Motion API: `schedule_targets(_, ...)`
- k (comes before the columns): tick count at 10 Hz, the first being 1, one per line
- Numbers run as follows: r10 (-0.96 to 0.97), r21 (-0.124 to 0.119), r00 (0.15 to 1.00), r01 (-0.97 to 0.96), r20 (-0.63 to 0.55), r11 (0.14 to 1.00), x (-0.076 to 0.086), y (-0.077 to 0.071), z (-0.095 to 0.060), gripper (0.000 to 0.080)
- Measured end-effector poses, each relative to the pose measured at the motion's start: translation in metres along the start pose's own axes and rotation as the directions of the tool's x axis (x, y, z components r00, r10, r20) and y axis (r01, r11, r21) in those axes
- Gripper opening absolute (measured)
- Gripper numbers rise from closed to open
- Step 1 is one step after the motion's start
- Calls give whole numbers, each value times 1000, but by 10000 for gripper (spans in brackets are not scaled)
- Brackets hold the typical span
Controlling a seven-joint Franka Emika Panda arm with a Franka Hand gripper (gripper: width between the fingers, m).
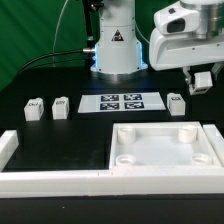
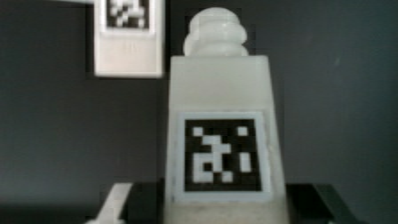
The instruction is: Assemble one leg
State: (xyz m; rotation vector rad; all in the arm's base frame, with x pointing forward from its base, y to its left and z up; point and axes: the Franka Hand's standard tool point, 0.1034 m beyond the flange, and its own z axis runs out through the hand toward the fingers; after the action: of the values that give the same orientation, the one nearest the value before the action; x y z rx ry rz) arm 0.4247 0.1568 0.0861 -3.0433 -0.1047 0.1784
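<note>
— Item: legs. Quantity?
— Three are counted on the table [image 1: 60,135] in the exterior view: first leg [image 1: 33,108], second leg [image 1: 61,106], third leg [image 1: 177,103]. Two are recorded in the wrist view: near leg [image 2: 217,130], far leg [image 2: 125,35].
— Item: flat white parts?
— One marker board [image 1: 121,101] is listed, with four tags [image 1: 110,98] printed on it. One tray-like part [image 1: 160,148] is entered, with four round sockets [image 1: 131,136] counted at its corners.
— Item: machinery?
— One arm [image 1: 115,45] and one gripper [image 1: 203,80] are noted.
</note>
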Motion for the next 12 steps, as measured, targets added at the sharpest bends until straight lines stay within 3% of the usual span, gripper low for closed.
schedule_targets(4, -3, 13, 963, 7, -270, 1000, 33, 17, -26, 292)
schedule_targets(6, -21, 2, 971, 22, -238, 1000, 44, 32, -38, 292)
schedule_targets(12, -47, -4, 973, 48, -228, 999, 45, 32, -35, 292)
